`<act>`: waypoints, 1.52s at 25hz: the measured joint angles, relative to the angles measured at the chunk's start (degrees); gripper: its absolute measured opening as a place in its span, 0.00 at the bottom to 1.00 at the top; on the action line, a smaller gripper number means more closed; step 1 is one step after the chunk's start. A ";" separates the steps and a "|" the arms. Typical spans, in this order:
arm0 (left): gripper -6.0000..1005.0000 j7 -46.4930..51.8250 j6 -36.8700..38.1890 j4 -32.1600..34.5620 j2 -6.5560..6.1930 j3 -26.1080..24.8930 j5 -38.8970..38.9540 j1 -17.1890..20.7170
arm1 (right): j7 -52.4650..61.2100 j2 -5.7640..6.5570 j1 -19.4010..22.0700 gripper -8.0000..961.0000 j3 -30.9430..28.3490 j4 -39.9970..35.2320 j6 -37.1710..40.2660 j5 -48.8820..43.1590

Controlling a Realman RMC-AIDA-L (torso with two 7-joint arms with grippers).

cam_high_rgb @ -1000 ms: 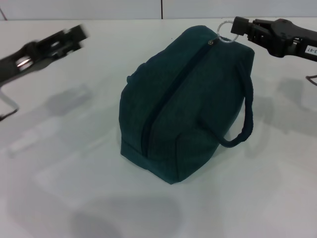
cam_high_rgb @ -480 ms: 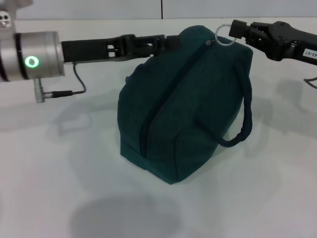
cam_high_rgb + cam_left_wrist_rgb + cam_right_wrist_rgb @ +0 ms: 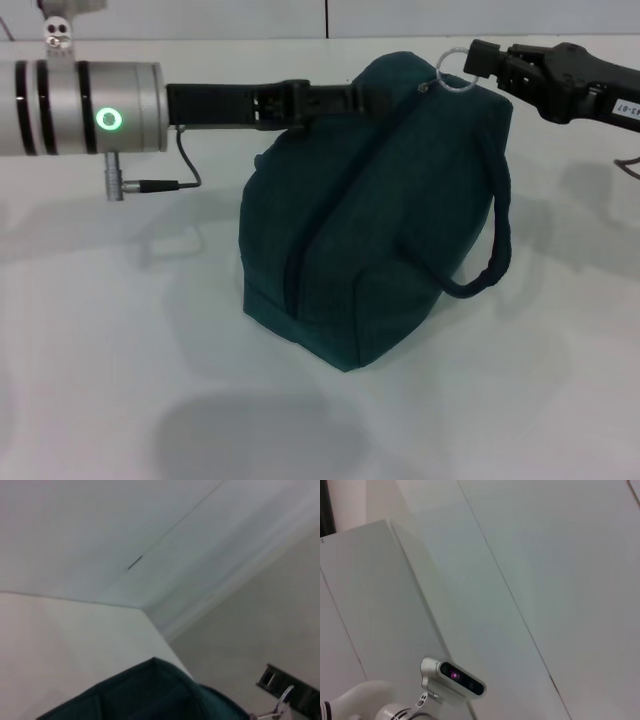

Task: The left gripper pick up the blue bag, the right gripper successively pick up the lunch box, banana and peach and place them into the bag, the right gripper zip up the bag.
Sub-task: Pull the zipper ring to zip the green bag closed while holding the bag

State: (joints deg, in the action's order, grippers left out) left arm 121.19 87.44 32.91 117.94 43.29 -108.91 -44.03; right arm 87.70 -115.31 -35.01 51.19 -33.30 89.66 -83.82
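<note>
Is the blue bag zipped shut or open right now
Shut. The blue bag shows an unbroken dark zipper line along its top, no lining visible, and the right gripper is at its ring pull.

The bag (image 3: 370, 215) is showing dark teal-blue all over, its zipper line darker and its ring pull (image 3: 453, 72) silver. Both grippers, left (image 3: 340, 100) and right (image 3: 480, 58), are showing black; the left wrist is gleaming silver with a green light. The table (image 3: 120, 330) is showing white.

White label on right arm (image 3: 600, 95), illegible
</note>
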 joint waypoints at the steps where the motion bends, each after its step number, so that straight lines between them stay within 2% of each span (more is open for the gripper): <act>1: 0.83 0.00 -0.19 0.02 0.04 0.52 0.01 -0.15 | -0.15 0.00 0.13 0.04 -0.02 0.00 0.02 0.01; 6: 0.82 -0.51 -0.66 0.05 0.27 0.64 1.46 -0.30 | -0.35 0.00 0.58 0.05 -0.04 0.00 0.12 0.02; 9: 0.61 -0.70 -0.68 0.12 0.28 0.80 1.90 -0.29 | -0.35 0.00 0.69 0.05 -0.04 0.00 0.27 0.08; 20: 0.38 -0.76 -0.68 0.14 1.13 1.60 1.63 -0.76 | -0.51 0.00 1.07 0.05 -0.04 0.43 0.34 0.90; 25: 0.17 -0.17 -0.80 -0.34 1.33 1.46 2.51 -0.65 | -0.57 0.00 1.31 0.05 -0.04 0.70 0.36 1.47; 31: 0.05 0.14 -0.79 -1.38 1.50 1.60 3.59 -0.32 | -1.23 0.12 1.82 0.05 -0.04 2.70 0.88 3.17; 38: 0.06 2.82 -0.71 -2.65 1.48 1.63 3.66 -0.59 | -1.71 0.31 3.28 0.05 -0.04 3.02 1.92 5.14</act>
State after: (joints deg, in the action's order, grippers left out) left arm 124.01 86.73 30.26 119.42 44.92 -105.25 -44.62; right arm 85.99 -115.00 -31.73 51.15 -30.29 91.58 -78.69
